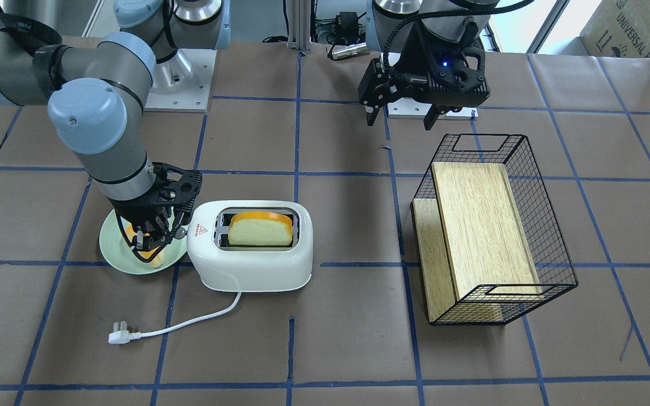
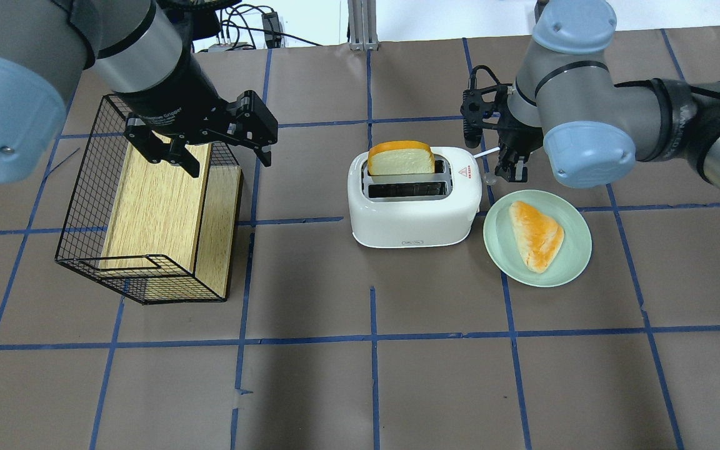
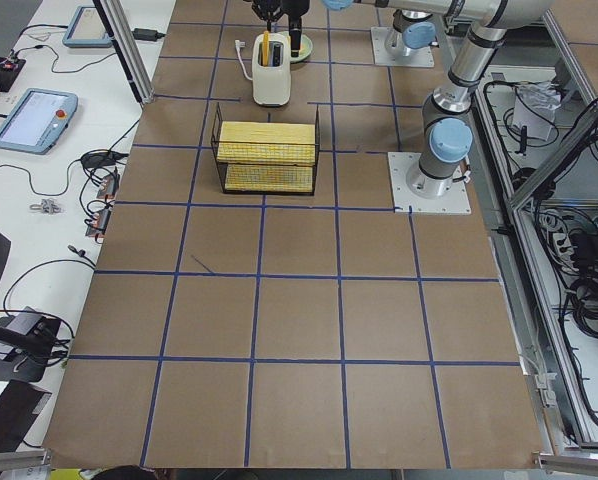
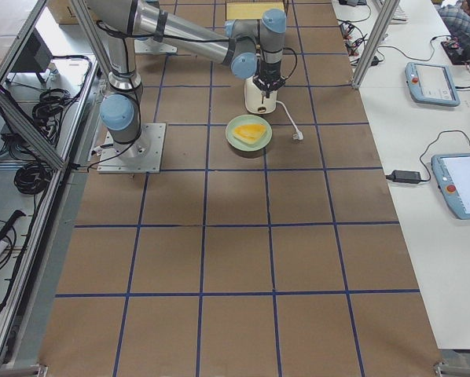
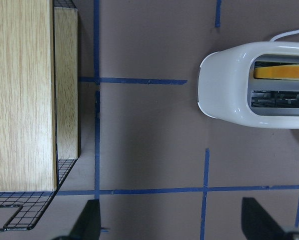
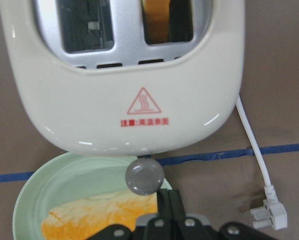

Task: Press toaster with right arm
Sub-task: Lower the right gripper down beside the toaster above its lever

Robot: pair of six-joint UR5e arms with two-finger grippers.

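Observation:
The white toaster (image 1: 249, 265) stands at mid-table, also in the overhead view (image 2: 413, 215), with a bread slice (image 2: 400, 159) sticking up from one slot. Its round grey lever knob (image 6: 144, 176) is at the end facing the pale green plate (image 2: 579, 244). My right gripper (image 2: 510, 169) is shut, empty and pointing down at that end. In the right wrist view its closed fingertips (image 6: 164, 200) lie right against the knob; I cannot tell if they touch. My left gripper (image 2: 204, 140) is open and empty above the table between the wire basket (image 2: 147, 206) and the toaster.
A second bread piece (image 2: 536, 234) lies on the plate beside the toaster. The toaster's white cord ends in a plug (image 1: 117, 336) on the table. The black wire basket (image 1: 494, 225) stands upright with wooden boards inside.

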